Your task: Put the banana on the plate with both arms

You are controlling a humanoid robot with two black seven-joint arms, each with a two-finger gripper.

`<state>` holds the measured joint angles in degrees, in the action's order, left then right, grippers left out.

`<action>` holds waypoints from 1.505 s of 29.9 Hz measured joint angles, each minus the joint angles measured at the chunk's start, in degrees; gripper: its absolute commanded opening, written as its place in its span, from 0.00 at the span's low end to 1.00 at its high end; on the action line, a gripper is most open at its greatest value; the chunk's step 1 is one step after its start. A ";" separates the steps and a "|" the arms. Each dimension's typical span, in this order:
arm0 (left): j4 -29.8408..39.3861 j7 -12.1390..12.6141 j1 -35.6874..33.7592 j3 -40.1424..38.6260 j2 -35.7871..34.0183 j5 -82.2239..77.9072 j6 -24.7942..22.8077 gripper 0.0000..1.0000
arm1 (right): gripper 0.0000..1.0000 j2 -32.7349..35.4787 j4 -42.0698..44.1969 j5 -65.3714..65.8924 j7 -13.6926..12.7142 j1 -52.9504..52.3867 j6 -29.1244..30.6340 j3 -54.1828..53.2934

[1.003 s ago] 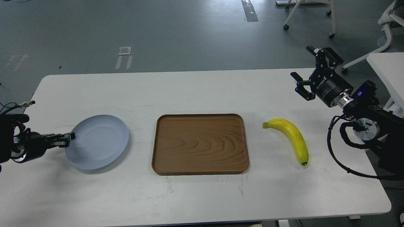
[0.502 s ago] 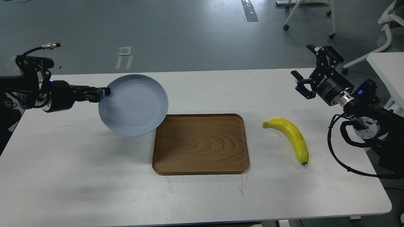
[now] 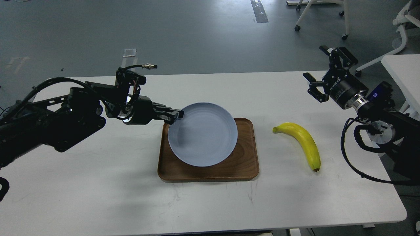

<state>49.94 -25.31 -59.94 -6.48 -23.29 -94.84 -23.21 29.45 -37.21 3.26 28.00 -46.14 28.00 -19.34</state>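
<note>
At frame centre the left gripper (image 3: 177,115) has its jaws clamped on the plate (image 3: 202,138) rim over the tray (image 3: 244,165), while the right gripper (image 3: 323,73), jaws spread, hovers upper right above the banana (image 3: 303,142) on the counter (image 3: 98,196).

We look down on a long white table (image 3: 98,203) with rounded corners, its top faintly scuffed with grey marks near the front edge. Beyond the table's far edge lies a smooth grey-green floor (image 3: 183,36) with a dull sheen from overhead light. On that floor, beyond the table's left half, sits a pale tape patch (image 3: 129,53); farther back, beyond its right half, a dark strip (image 3: 259,11). Past the table's far right corner stand white chair legs on castors (image 3: 320,19). Just right of the table is the corner of a second white table (image 3: 402,73).
</note>
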 measured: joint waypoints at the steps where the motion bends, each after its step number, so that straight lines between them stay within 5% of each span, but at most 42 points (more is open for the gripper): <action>1: -1.53 0.00 0.04 0.61 1.08 -0.05 0.11 0.00 | 0.99 0.00 0.02 0.00 0.00 0.01 0.00 0.00; 23: -12.91 -0.27 2.94 1.72 9.13 0.69 2.45 0.00 | 0.99 0.00 0.30 0.00 0.00 0.31 0.00 0.00; 28: -13.24 -0.41 3.00 1.71 9.23 0.71 2.70 0.44 | 0.99 -0.01 0.25 0.00 0.00 0.35 0.00 0.00; 30: -13.23 -0.46 3.06 1.71 9.24 0.71 2.69 0.49 | 0.99 -0.01 0.22 0.00 0.00 0.35 0.00 0.00; 32: -13.16 -0.51 3.06 1.71 9.23 0.71 2.55 0.77 | 0.99 -0.01 0.21 0.00 0.00 0.35 0.00 0.00; 33: -13.12 -0.54 3.06 1.72 9.23 0.72 2.48 1.00 | 0.99 -0.01 0.21 0.00 0.00 0.35 0.00 0.00; 45: -10.84 -2.27 0.65 0.70 5.62 9.13 1.82 0.99 | 0.99 0.48 -0.18 0.08 0.00 0.37 0.00 0.00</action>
<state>39.10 -27.58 -59.29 -5.78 -17.67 -85.70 -21.39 29.92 -37.39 3.33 28.00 -45.76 28.00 -19.34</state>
